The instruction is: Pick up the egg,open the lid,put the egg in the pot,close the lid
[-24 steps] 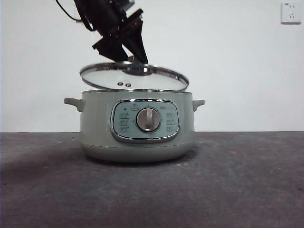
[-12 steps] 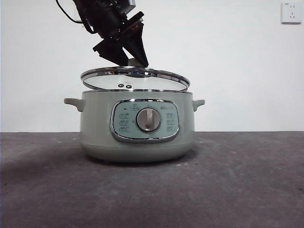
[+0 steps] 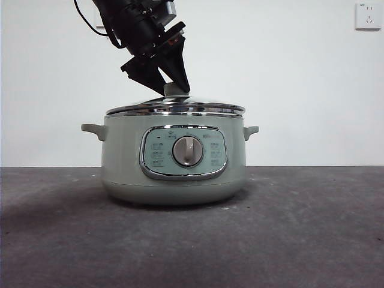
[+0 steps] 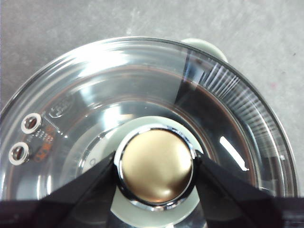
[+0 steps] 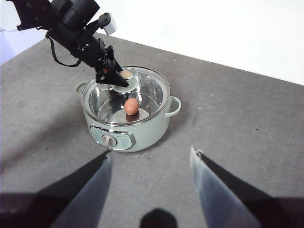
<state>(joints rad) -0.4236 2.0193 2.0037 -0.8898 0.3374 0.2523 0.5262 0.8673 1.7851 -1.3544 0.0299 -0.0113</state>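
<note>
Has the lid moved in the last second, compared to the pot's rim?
Yes. The lid, tilted up a second ago, has come down flat onto the rim of the pot. The left gripper is shut on its knob.

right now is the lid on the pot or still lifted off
On. The lid lies level on the pot rim, no gap visible in front view; the left gripper grips its knob, egg inside.

You see the lid (image 3: pixel 175 108) sitting level on the pot (image 3: pixel 174 159) mid-frame, the left hand (image 3: pixel 174 89) gripping its knob from the upper left.
</note>
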